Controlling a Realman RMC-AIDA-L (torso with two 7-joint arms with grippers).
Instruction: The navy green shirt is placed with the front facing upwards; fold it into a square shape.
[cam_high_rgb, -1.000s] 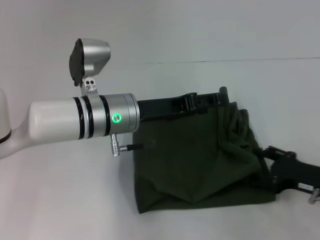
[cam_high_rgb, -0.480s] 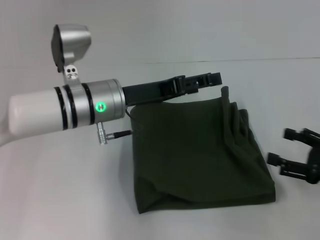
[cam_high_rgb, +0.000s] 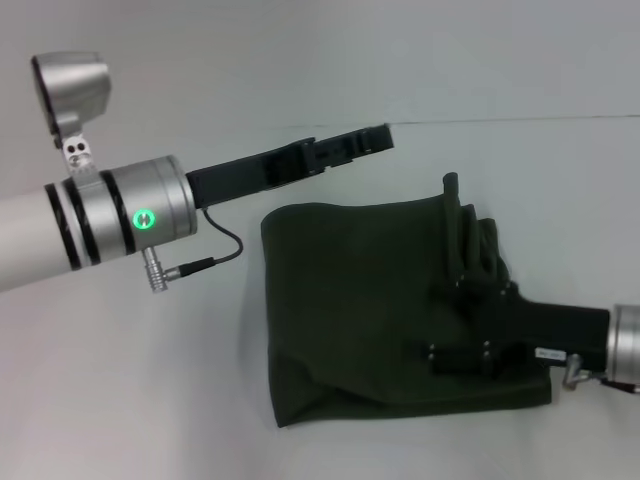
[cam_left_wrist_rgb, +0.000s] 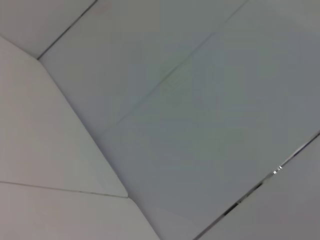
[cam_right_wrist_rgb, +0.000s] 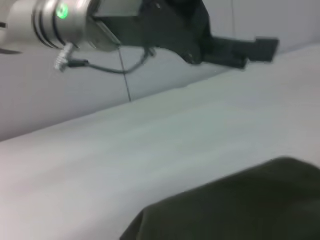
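Dark olive-green cotton shirt (cam_high_rgb: 380, 310) lies folded into a rough square on the white bench (cam_high_rgb: 150, 400), sitting toward the near right part of it, print not visible, a few bunched folds standing up along its far right edge. Left pincer (cam_high_rgb: 375, 138) is lifted clear of the cloth, past the shirt's far left corner, pointing to the right and tilted slightly toward the far edge of the bench; fingers carry nothing, though from the side I cannot tell how far apart they are. Left arm's silver wrist collar with green light (cam_high_rgb: 146, 217) sits over the left side of the bench, thin black cable (cam_high_rgb: 215, 255) looped under it. Right pincer (cam_high_rgb: 470, 290) reaches in from the right edge, low over the shirt's right half, black against dark fabric, its fingers apart and not pinching cloth. Right wrist view shows the shirt's edge (cam_right_wrist_rgb: 240, 205) on the bench and the left pincer (cam_right_wrist_rgb: 265, 47) farther off in the air. Left wrist view shows only pale flat panels with seams.
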